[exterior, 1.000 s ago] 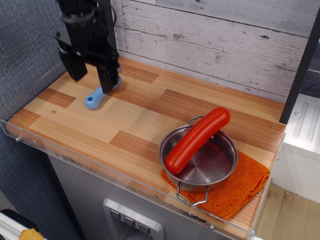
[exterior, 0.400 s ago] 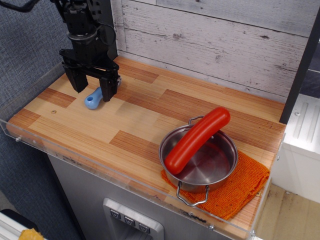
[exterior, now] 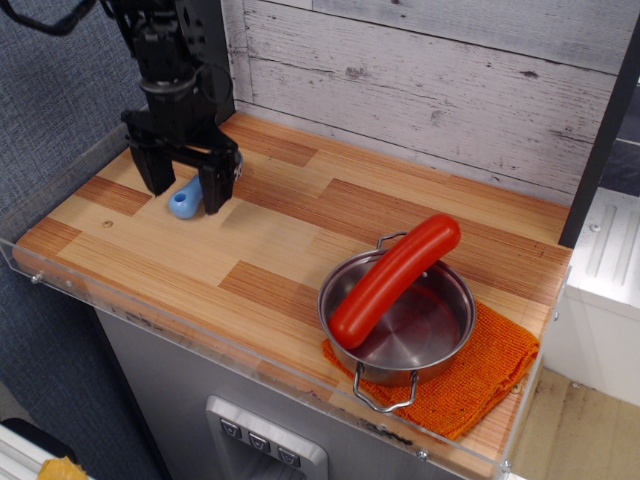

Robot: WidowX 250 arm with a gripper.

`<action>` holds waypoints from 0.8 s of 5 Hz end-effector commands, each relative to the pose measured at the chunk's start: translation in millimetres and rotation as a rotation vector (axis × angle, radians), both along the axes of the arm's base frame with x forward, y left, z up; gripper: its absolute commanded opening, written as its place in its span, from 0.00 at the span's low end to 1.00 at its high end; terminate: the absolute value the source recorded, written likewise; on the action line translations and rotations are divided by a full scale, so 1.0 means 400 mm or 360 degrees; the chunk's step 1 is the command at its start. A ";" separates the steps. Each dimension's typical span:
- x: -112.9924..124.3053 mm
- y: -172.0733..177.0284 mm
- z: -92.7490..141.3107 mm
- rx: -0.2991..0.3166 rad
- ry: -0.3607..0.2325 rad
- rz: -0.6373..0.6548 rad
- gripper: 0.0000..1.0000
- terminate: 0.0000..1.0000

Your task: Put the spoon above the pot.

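The spoon (exterior: 186,199) lies on the wooden counter at the far left; its light-blue handle shows and its bowl is hidden behind the gripper. My black gripper (exterior: 187,188) is open and low over the spoon, one finger on each side of the handle. The shiny steel pot (exterior: 408,332) with wire loop handles stands at the front right on an orange knitted cloth (exterior: 490,365). A long red sausage (exterior: 394,278) lies across the pot's rim.
A clear acrylic lip (exterior: 200,330) runs along the counter's front and right edges. A white plank wall (exterior: 430,80) stands behind the counter. A dark post (exterior: 605,140) rises at the right.
The gripper has come down and shifted slightly, from above the spoon to low around its handle. The spoon, pot and sausage have not moved.
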State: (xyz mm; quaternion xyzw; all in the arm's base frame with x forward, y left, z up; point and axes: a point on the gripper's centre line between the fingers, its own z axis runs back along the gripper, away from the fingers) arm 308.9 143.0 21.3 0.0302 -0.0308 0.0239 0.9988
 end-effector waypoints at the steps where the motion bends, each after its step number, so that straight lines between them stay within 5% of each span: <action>1: -0.005 0.000 -0.019 0.0018 0.0017 -0.0006 1.00 0.00; 2: -0.013 -0.005 0.005 0.0009 -0.0022 0.0034 0.00 0.00; 3: -0.029 -0.009 0.073 -0.0010 -0.0094 0.0035 0.00 0.00; 4: -0.069 -0.018 0.198 0.0113 -0.0222 0.0087 0.00 0.00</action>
